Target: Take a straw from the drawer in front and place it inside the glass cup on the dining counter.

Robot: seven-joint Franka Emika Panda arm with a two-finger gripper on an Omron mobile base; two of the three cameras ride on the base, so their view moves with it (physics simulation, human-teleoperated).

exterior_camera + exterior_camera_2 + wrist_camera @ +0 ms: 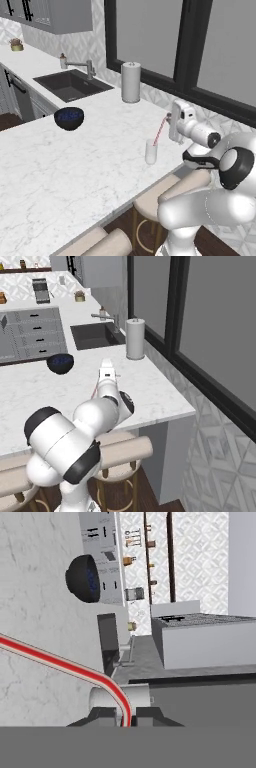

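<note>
Clamping its two dark fingertips on the thin pink-red straw [160, 130], the gripper [170, 119] holds its lower end by the rim of the small clear glass cup [151, 152] on the white marble dining counter [60, 175]. Releasing at this tilt could tip the light cup.

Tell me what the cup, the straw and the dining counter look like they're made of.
Glass cup: clear, probably glass; counter shows through it. Straw: smooth pink-red, likely plastic, with a pale stripe in the hand view. Dining counter: white, faint grey veins, looks like polished marble.
</note>
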